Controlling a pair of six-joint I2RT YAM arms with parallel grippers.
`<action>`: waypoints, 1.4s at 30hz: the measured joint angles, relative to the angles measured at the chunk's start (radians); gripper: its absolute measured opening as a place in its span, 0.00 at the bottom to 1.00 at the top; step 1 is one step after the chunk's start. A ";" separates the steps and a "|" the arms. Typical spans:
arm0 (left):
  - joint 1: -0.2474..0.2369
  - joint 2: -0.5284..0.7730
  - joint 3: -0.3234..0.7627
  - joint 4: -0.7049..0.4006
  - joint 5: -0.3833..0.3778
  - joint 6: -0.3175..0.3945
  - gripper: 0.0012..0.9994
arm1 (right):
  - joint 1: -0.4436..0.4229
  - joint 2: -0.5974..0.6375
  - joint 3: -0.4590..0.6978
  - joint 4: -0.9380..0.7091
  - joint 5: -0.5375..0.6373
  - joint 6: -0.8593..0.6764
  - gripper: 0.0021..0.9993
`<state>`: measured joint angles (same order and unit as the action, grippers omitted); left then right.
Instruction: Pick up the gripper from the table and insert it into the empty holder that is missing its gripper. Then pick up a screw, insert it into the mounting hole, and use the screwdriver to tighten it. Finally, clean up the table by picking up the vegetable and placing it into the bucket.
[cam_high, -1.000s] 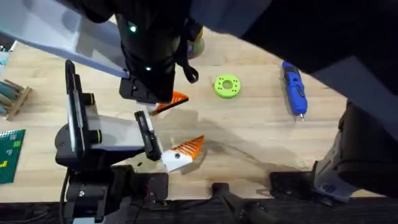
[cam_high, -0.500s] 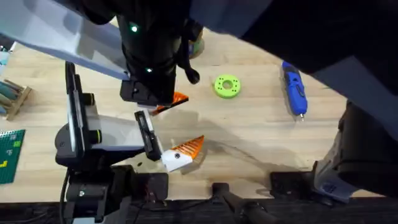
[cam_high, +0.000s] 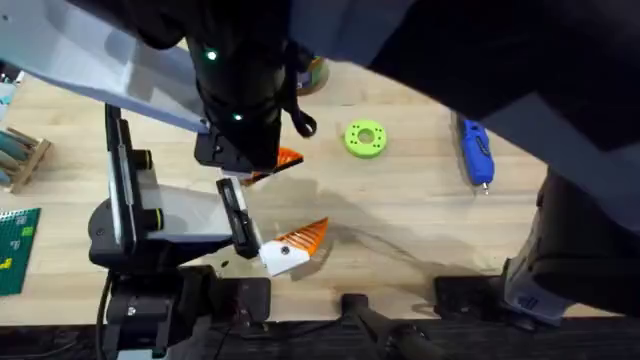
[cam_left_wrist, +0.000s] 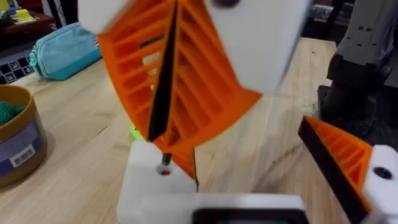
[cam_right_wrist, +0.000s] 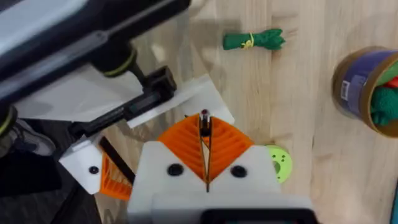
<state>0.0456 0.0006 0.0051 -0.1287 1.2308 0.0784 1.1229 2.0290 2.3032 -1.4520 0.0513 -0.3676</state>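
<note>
Nearest the bases, the twin orange finger sits on its mount, unmoved since the earlier frame. Just beyond it, the gripper lies at the holder, apparently seated. The right gripper is clamped on a screw directly above that holder. The left gripper is wide open. For the step in hand, keep the screw vertical, centre it over the mounting hole, and release only once it stands unaided. Farther out, the vegetable lies on the table near the bucket. The dark arm overhead now covers more of the blue screwdriver.
</note>
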 joint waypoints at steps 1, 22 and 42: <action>0.000 0.000 0.000 0.000 0.000 0.000 0.99 | 0.000 0.000 0.000 0.000 0.000 0.000 0.00; 0.000 0.000 0.000 0.000 0.000 0.000 0.99 | 0.000 0.000 0.000 0.000 0.000 0.000 0.00; 0.000 0.000 0.000 0.000 0.000 -0.001 0.99 | 0.000 0.031 0.000 -0.001 0.000 0.000 0.00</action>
<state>0.0456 0.0006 0.0051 -0.1287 1.2308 0.0776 1.1229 2.0598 2.3032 -1.4528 0.0513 -0.3678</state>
